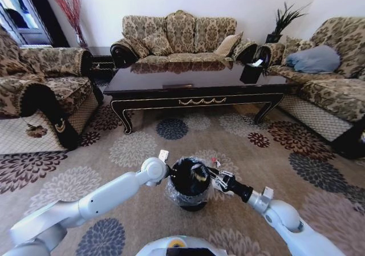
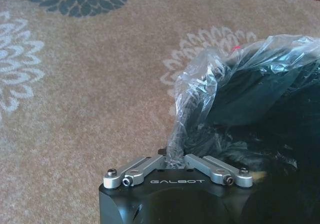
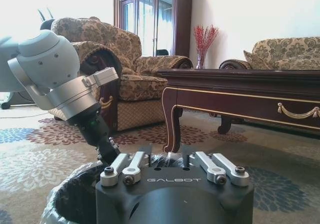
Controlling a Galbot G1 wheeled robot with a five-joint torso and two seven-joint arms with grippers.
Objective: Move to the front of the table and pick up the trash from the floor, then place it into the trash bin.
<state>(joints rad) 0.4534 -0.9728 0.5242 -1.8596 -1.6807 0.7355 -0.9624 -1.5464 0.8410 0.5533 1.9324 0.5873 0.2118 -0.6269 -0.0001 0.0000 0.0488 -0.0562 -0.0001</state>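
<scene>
While the rig faces the table (image 1: 194, 88) across the upper middle of the head view, I read the floor (image 1: 137, 153) as open patterned carpet spreading over the whole lower half. I can pick out a small scrap of loose trash on it. At lower centre stands the trash bin (image 1: 190, 183), black with a clear liner, just ahead of the robot's base, and both arms converge on its rim from either side, which I judge is meant to steady the bin or spread the bag.

Coming in from lower left, the left gripper (image 2: 176, 160) sits low in its wrist view with its fingers drawn together on a fold of the plastic liner (image 2: 200, 89), pulling the film up and away from the bin's mouth. Reaching from lower right, the right gripper (image 1: 215, 173) meets the opposite rim; its fingers are apart.
</scene>
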